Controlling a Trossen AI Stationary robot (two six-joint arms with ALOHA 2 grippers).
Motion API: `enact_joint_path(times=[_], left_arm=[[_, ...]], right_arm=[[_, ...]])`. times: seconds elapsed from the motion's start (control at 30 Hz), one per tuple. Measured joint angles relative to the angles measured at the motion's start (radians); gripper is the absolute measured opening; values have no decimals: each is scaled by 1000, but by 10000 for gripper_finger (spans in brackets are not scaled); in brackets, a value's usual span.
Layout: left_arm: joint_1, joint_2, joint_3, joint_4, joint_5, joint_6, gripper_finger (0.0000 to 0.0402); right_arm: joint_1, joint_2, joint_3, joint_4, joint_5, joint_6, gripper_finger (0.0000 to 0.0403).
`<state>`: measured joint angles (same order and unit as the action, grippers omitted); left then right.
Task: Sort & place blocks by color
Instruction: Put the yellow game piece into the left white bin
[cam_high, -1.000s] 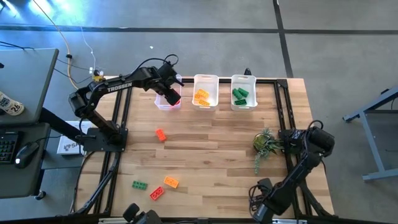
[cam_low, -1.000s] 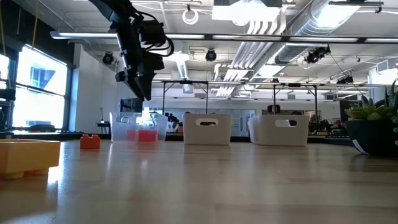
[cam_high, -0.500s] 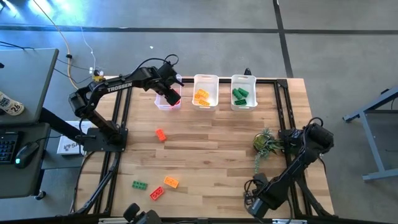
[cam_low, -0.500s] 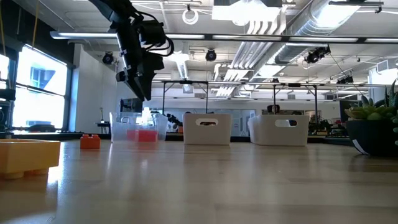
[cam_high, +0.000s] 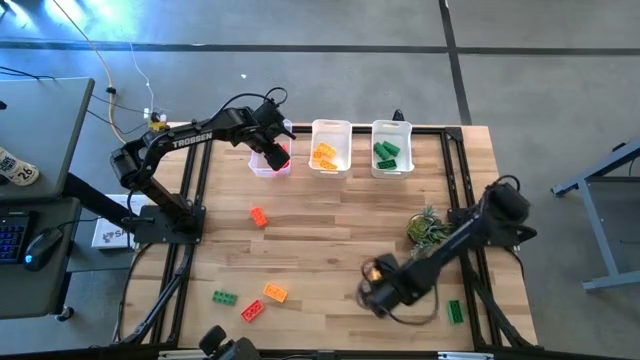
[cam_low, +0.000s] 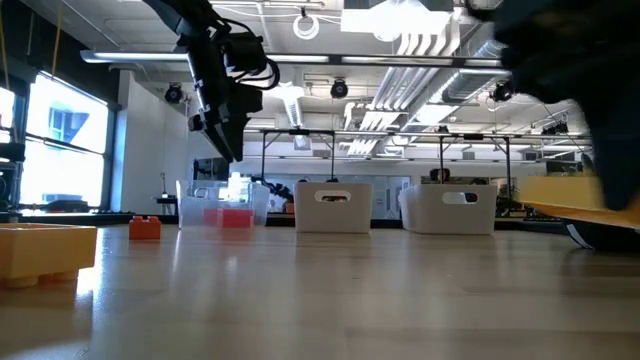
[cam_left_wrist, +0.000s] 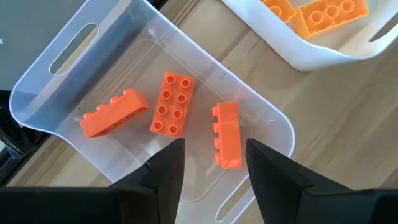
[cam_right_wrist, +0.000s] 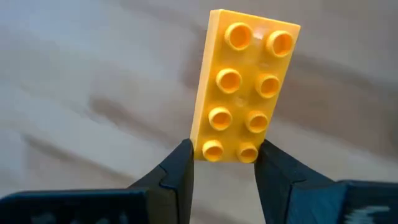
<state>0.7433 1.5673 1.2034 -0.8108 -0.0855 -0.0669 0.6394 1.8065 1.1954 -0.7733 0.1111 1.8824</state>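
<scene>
The right gripper grasps a yellow eight-studded plastic brick (seemingly above the table); the left gripper hangs released over the clear plastic bin.

Wooden table with black frame rails along left and right edges. Three bins in row at far edge: clear left bin, white middle bin, white right bin. Green plant sprig near right edge. Desk with mouse beyond left edge.
</scene>
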Motion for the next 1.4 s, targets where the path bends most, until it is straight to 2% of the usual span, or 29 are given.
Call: enact_joint_path(times=[0.23,0.57,0.8,1.1,1.2,1.4], left_arm=[[0,0,0,1,33,0,157],[0,0,0,0,113,0,156],[0,0,0,-40,174,0,157],[0,0,0,-140,176,-97,156],[-2,0,0,-183,176,-132,157],[-34,0,0,-281,176,-166,157]], right_arm=[[-192,0,0,89,74,-257,109],[-486,-1,2,235,71,-710,109],[-689,-2,2,388,-35,-1050,109],[-890,-11,2,579,-277,-1335,109],[-944,-21,21,556,-305,-1426,109],[-1037,-21,136,445,-291,-1636,109]])
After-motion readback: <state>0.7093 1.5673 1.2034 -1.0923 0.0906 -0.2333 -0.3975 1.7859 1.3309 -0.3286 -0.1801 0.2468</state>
